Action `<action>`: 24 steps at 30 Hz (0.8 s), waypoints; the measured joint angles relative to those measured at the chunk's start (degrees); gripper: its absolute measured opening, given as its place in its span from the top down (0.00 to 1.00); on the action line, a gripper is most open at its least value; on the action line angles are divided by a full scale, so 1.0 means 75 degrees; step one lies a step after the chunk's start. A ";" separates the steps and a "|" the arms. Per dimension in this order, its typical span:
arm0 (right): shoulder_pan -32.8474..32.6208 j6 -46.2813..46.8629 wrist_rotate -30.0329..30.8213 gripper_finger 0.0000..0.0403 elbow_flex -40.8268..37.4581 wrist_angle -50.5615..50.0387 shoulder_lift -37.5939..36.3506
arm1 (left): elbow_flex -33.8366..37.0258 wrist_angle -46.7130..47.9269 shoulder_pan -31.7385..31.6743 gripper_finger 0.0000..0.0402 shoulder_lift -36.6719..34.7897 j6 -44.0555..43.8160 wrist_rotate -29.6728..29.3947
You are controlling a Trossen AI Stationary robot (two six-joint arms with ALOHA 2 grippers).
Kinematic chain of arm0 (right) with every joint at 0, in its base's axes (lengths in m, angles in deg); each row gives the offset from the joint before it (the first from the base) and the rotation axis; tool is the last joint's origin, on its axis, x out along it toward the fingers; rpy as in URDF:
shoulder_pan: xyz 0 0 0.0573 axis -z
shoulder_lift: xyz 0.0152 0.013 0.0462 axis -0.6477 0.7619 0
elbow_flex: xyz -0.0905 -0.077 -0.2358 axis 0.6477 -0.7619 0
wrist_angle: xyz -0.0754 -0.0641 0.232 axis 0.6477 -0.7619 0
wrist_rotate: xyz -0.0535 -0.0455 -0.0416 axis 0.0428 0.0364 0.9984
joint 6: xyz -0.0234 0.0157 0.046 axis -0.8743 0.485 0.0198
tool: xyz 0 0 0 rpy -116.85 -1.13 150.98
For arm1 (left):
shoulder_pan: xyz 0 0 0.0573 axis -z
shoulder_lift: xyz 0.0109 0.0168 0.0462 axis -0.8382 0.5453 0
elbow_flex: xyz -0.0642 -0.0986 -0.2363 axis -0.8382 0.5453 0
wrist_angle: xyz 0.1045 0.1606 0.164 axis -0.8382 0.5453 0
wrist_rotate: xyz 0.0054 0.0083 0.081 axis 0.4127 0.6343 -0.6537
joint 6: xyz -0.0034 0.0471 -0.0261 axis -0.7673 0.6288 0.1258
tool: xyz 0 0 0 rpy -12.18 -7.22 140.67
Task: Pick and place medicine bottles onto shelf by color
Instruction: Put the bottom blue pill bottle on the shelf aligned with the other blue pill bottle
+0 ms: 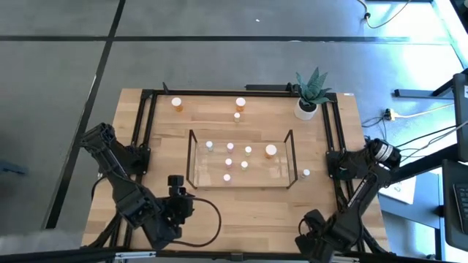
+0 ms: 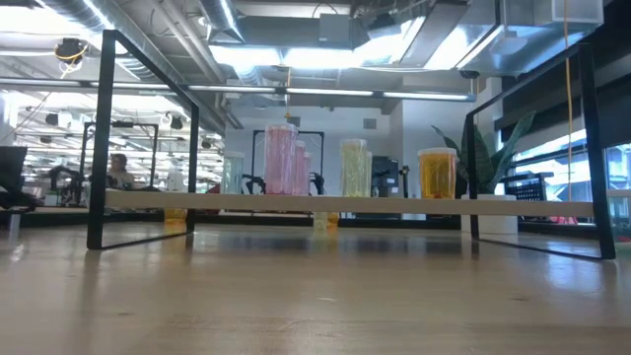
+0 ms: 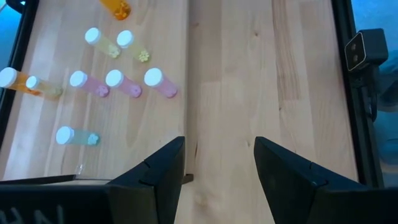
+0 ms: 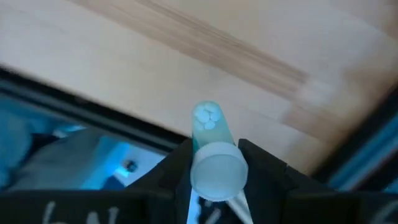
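Right gripper (image 4: 214,163) clamps a small clear bottle (image 4: 211,146) with a white cap, pale pills visible at its far end. The bottle lies between the two dark fingers, cap toward the camera, held over the table's edge where wood meets the black rail. In the high view this arm sits folded at the table's near right corner (image 1: 322,234).

Shelf (image 1: 241,159) stands mid-table, a clear rack with black end frames. Seven bottles stand on it: pink ones (image 1: 229,147) at centre, two greenish ones (image 1: 248,150) beside them, a larger orange one (image 1: 271,151) toward the right end, a white-capped one (image 1: 209,145) toward the left end. The low view shows them lined along the shelf board: pink (image 2: 281,160), greenish (image 2: 354,168), orange (image 2: 437,174).

Off the shelf: two orange bottles (image 1: 178,104) and (image 1: 240,103) stand at the far side, a small one (image 1: 237,116) just near the second. One more small bottle (image 1: 306,173) stands just outside the shelf's right end.

Left gripper (image 3: 217,163) hangs at the near left side of the table, fingers parted and holding nothing, facing the shelf from the near side.

A potted plant (image 1: 310,93) sits at the far right corner.
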 joint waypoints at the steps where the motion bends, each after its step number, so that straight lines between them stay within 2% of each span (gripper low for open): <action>1: 0.0065 -0.0110 0.0179 0.71 0.0095 0.0003 0.0000 | 0.0000 0.0000 0.0015 0.54 0.0000 0.0000 0.0000; 7: 0.0506 -0.0802 0.1006 0.71 0.0684 0.0036 0.0000 | 0.0000 0.0000 0.0218 0.54 0.0000 -0.0003 0.0000; 11: 0.0806 -0.1637 0.1902 0.71 0.1123 0.0324 0.0035 | 0.0000 0.0001 0.0393 0.54 0.0000 -0.0009 0.0000; 14: 0.1075 -0.2377 0.2280 0.71 0.1465 0.0458 0.0126 | 0.0000 0.0000 0.0517 0.54 0.0000 -0.0015 0.0000; 19: 0.1548 -0.3500 0.2359 0.71 0.2264 0.0456 0.0640 | 0.0000 -0.0002 0.0667 0.54 0.0000 -0.0060 0.0000; 24: 0.2011 -0.4967 0.2246 0.71 0.3562 0.0069 0.1202 | 0.0000 -0.0003 0.0748 0.54 0.0000 -0.0082 -0.0003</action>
